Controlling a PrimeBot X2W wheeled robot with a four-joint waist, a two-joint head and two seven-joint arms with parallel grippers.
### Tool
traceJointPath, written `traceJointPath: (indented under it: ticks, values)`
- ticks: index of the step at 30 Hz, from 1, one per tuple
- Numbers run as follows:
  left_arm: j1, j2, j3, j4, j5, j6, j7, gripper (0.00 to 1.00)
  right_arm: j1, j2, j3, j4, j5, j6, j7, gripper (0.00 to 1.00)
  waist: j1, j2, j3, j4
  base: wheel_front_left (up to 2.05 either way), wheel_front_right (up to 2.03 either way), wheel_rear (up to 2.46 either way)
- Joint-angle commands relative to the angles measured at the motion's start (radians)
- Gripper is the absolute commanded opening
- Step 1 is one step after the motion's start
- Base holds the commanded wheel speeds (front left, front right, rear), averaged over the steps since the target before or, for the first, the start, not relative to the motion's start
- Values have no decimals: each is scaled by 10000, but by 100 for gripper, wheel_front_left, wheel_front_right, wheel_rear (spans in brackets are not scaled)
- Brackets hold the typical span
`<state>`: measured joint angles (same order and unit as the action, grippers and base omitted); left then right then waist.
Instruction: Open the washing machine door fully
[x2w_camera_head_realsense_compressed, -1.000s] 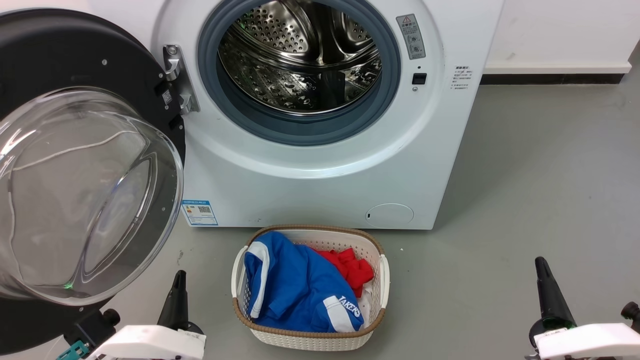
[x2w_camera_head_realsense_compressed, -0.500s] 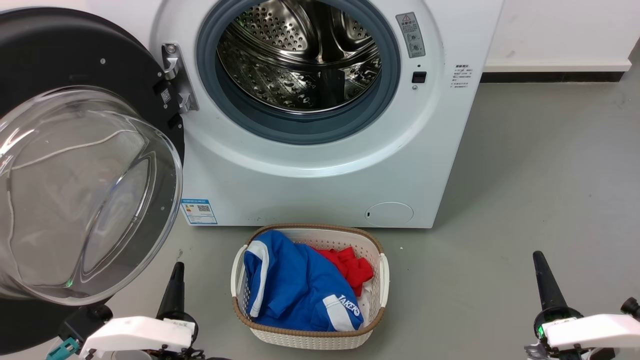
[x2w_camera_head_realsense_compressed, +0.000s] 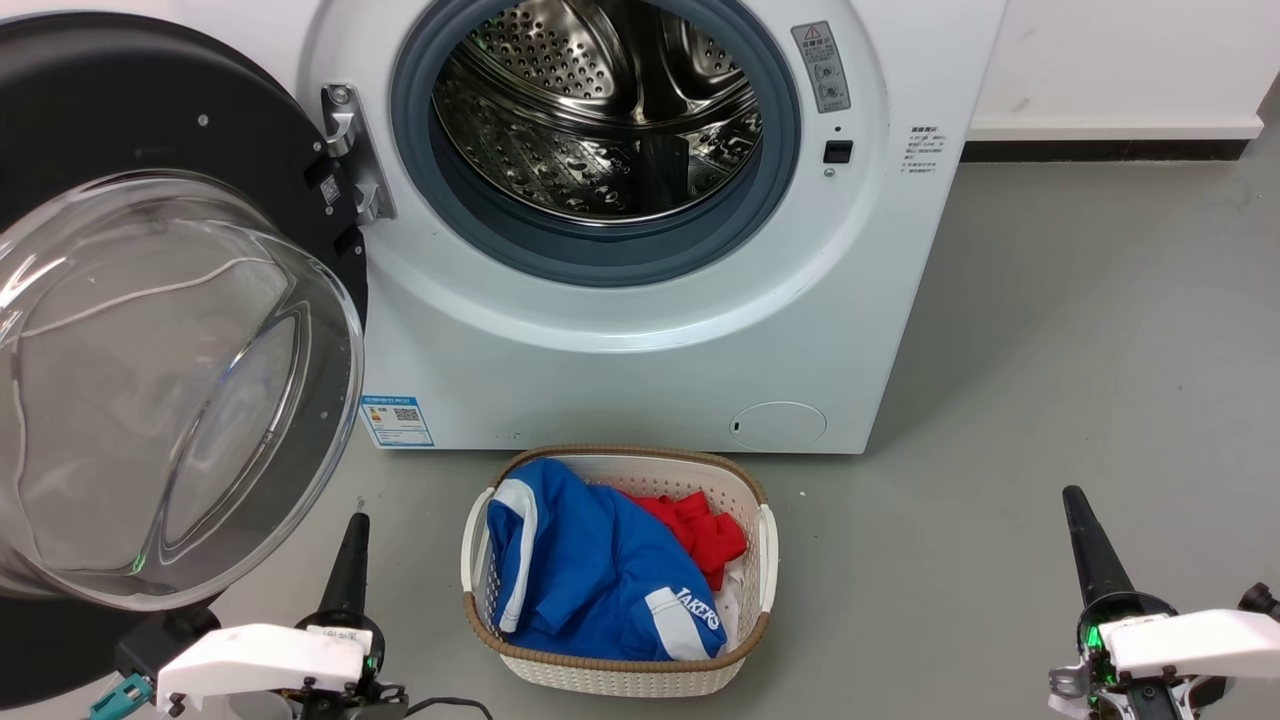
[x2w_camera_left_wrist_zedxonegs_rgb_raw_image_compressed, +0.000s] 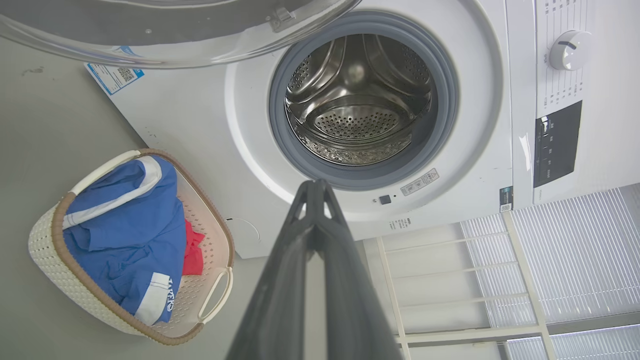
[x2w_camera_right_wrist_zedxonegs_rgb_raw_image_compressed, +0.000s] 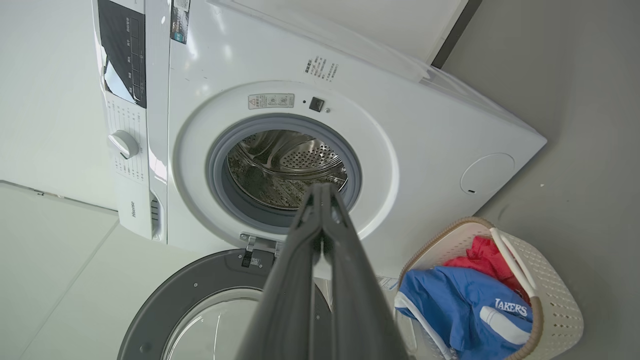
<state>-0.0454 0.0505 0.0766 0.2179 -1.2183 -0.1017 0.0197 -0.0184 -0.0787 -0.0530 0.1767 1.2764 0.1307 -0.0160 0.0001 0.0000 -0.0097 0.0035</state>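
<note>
We note the washing machine door (x2w_camera_head_realsense_compressed: 170, 330) swung wide, hanging left of the washing machine (x2w_camera_head_realsense_compressed: 620, 360) on its left-side hinge. It lies up and left of our left gripper (x2w_camera_head_realsense_compressed: 357, 525), the nearer one. Our right gripper (x2w_camera_head_realsense_compressed: 1078, 505) is well apart. Both sets of fingers are pressed together, empty.

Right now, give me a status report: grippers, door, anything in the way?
Left gripper shut, empty. Right gripper shut, empty. Washing machine door swung wide open, untouched. Laundry basket on floor before the washing machine, apart from the door.
</note>
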Motion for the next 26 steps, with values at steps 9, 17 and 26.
traceJointPath:
  ticks: [9, 17, 26]
  values:
    - [-333, -5, 123, 37, -949, -115, 230, 0, -377, -48, -64, 124, 908, 1, 246, 0, -1, 0, 24, -7, 0, 0, 0]
    - [-412, -5, 180, 96, -1666, -162, 410, 0, -517, -32, -107, 267, 1578, 1, 434, 0, -1, 0, 46, -13, 0, 0, 0]
    - [-513, -6, 247, 162, -2417, -222, 590, 0, -669, -12, -158, 401, 2261, 1, 633, 0, -1, 0, 70, -19, 0, 0, 0]
